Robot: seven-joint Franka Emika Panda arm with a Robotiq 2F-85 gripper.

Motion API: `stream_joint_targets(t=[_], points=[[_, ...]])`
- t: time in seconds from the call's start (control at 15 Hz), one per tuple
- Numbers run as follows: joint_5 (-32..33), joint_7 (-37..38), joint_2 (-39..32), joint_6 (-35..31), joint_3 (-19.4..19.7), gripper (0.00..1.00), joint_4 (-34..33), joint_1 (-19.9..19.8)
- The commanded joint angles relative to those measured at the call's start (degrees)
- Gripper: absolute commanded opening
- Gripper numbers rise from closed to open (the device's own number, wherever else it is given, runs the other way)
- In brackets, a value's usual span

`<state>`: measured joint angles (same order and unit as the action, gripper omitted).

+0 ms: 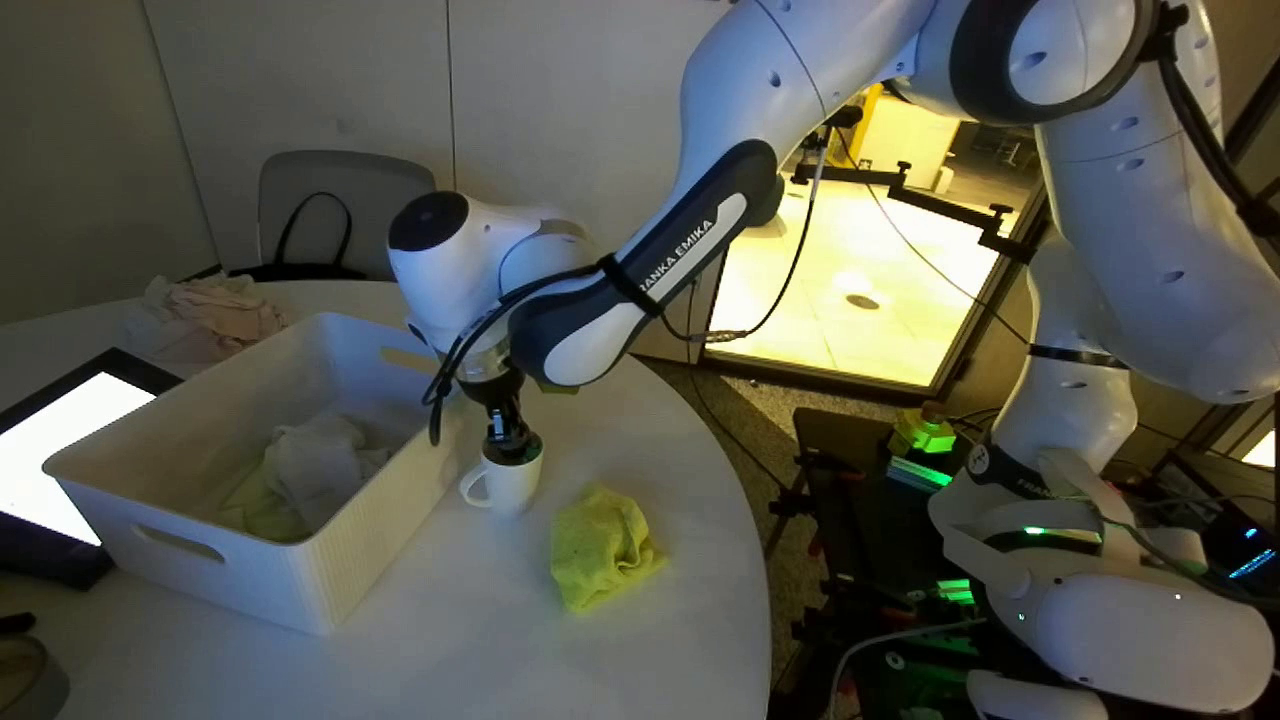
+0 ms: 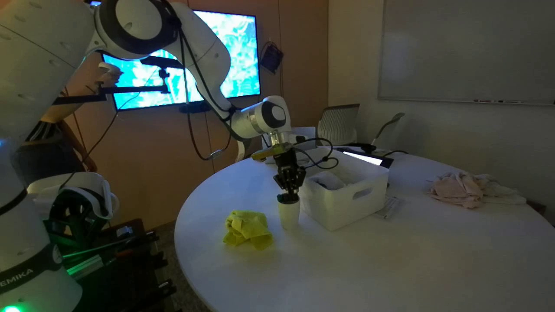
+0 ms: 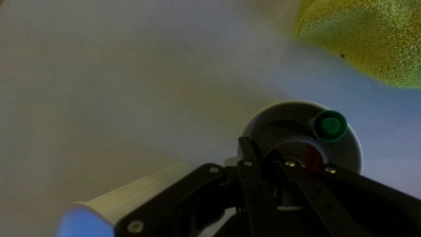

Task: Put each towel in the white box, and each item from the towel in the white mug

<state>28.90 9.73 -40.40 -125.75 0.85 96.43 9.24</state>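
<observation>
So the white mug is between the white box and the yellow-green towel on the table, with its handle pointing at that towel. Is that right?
Not quite: the handle points toward the white box, away from the towel, as an exterior view shows. The white mug is indeed between them.

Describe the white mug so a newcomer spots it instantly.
On the white table with the curved edge, find the large white box. In both exterior views, the small white mug stands between that and a crumpled yellow-green towel. Unlike those neighbours, it is upright, with a side handle and a green-topped item inside.
</observation>
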Motion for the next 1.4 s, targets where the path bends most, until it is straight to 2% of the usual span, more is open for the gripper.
stream_joint_targets(t=[0.0, 0.07, 0.47, 0.6, 0.8, 1.07, 1.33], points=[[-1.4, -2.4, -0.2, -0.8, 0.6, 0.36, -0.6, 0.3], [-1.6, -2.5, 0.1, -0.7, 0.5, 0.41, -0.5, 0.3], [-2.8, -4.8, 4.5, -1.6, -0.3, 0.88, 3.1, -0.2], [-2.9, -4.7, 7.2, -2.1, -0.2, 0.99, 5.6, -0.3], [-2.6, -3.8, 12.5, -2.7, 0.2, 1.0, 11.2, -0.7], [-3.7, -5.9, 21.2, -3.7, -0.3, 1.0, 22.1, -3.4], [-6.6, -10.7, 26.7, -6.8, -0.5, 1.0, 32.1, -6.6]])
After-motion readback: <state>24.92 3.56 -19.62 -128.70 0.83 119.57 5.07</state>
